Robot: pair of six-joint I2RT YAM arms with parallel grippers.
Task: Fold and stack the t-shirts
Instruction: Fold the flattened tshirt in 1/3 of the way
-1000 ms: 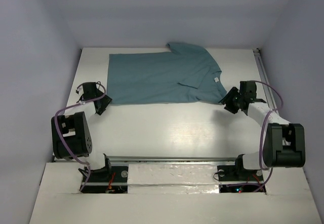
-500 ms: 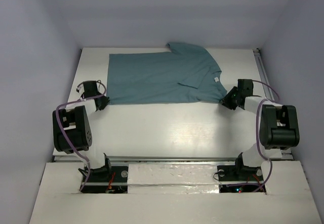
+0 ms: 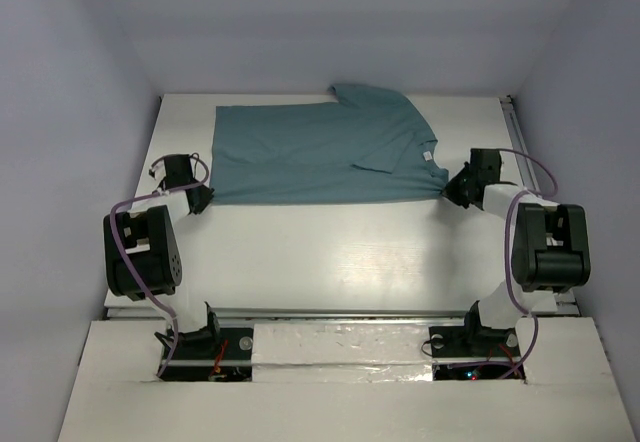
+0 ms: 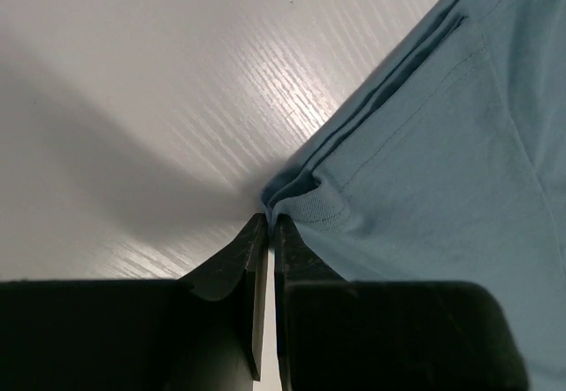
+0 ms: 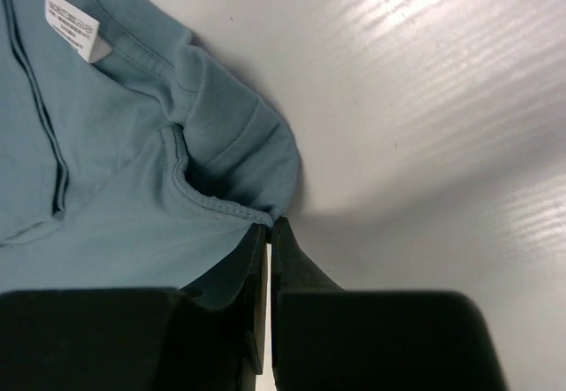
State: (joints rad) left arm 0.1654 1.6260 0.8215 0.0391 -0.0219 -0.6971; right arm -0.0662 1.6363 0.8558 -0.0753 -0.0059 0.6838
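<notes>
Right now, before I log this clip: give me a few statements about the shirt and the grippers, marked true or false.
1. The shirt lies spread toward the far side of the table. True.
2. The label is at the shirt's left end. False: it is at the right end, near the right gripper.
3. Each gripper is at a near corner of the shirt. True: the left gripper is at the near left corner, and the right gripper at the near right one.
4. The left gripper is wide open. False: it is shut on the shirt's corner.
5. A second shirt is stacked on the first. False: only one shirt is in view.
</notes>
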